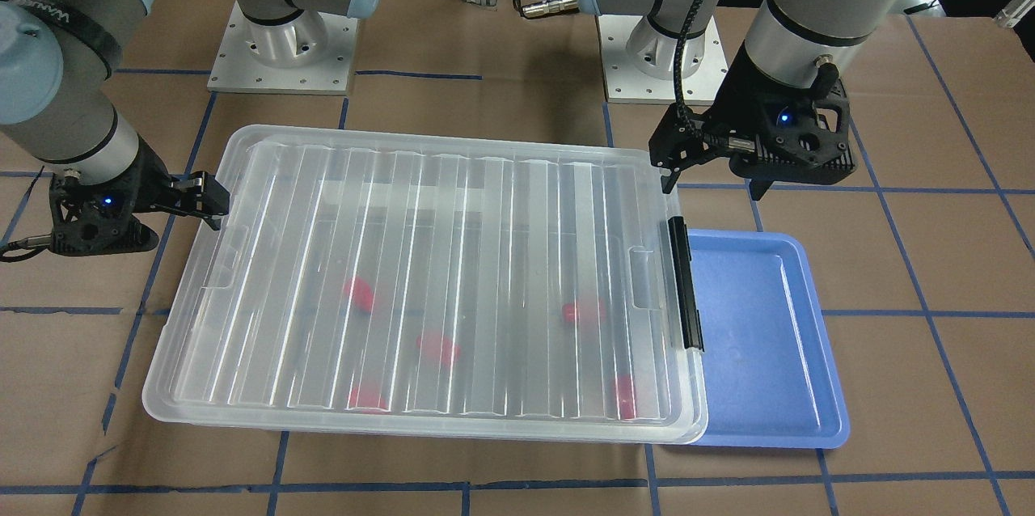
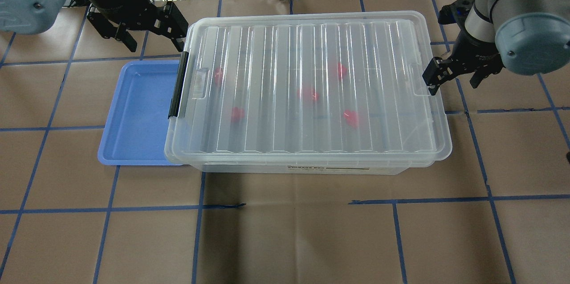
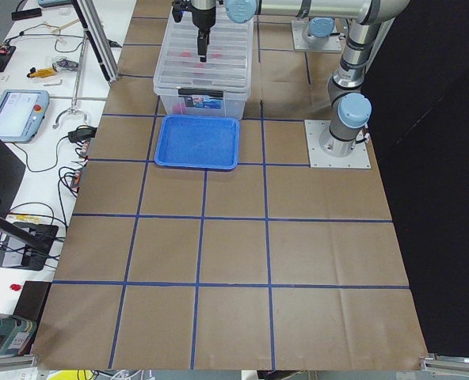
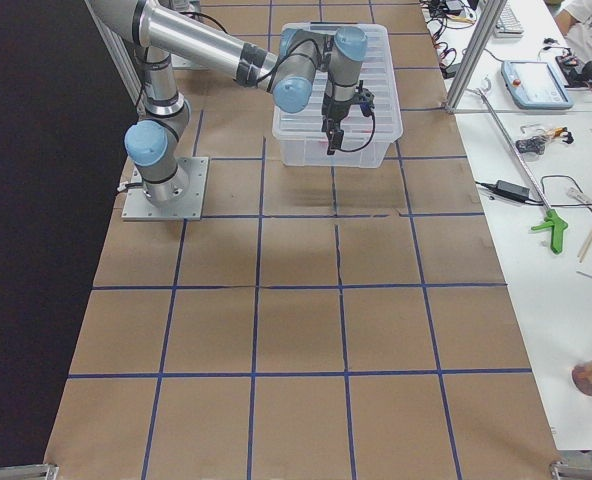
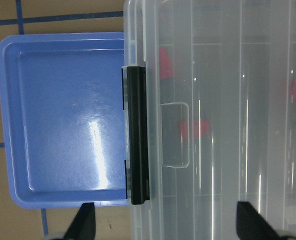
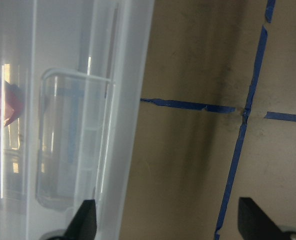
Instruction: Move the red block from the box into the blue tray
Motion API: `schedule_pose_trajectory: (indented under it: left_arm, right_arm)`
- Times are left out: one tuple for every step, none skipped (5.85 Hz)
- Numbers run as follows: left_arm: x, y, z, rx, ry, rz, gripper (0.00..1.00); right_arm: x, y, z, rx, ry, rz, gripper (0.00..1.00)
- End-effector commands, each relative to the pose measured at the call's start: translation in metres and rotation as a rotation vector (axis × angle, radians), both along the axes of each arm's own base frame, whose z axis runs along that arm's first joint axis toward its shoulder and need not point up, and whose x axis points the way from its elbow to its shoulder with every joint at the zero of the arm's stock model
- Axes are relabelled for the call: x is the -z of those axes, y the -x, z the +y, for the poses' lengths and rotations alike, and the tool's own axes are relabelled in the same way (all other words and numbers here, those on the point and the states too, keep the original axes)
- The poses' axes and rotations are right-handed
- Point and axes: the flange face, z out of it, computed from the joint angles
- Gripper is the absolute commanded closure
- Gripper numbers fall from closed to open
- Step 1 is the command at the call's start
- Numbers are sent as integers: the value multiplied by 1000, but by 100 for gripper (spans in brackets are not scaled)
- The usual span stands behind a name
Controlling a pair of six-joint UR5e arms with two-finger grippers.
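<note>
The box (image 2: 307, 92) is a clear bin with its ribbed lid on and a black latch bar (image 2: 177, 86) at its left end. Several red blocks (image 2: 309, 94) lie inside, blurred through the lid. The blue tray (image 2: 138, 115) lies empty against the latch end, its edge under the lid's rim. My left gripper (image 2: 153, 43) is open and empty, hovering past the box's far left corner. In its wrist view the tray (image 5: 68, 120) and the latch (image 5: 137, 135) lie below. My right gripper (image 2: 452, 81) is open and empty at the box's right end, straddling the lid's edge (image 6: 113, 125).
The table is brown paper with a grid of blue tape (image 2: 285, 206). The two arm bases (image 1: 283, 47) stand behind the box in the front-facing view. Benches with tools and cables (image 3: 36, 95) run along the table's far side.
</note>
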Motion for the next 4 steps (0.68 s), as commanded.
schedule_pose_trajectory:
  left_arm:
    - [1,0,-1,0,-2,0,2]
    - [1,0,-1,0,-2,0,2]
    - [1,0,-1,0,-2,0,2]
    - [1,0,-1,0,-2,2,2]
  right_arm:
    - [6,2,-4,-16,0,1,0]
    - [5,3,-8,-30,24,8,0]
    - [2,7,-11,-29,46,53,0]
    - [-1,15,-13,-6,71,72,0]
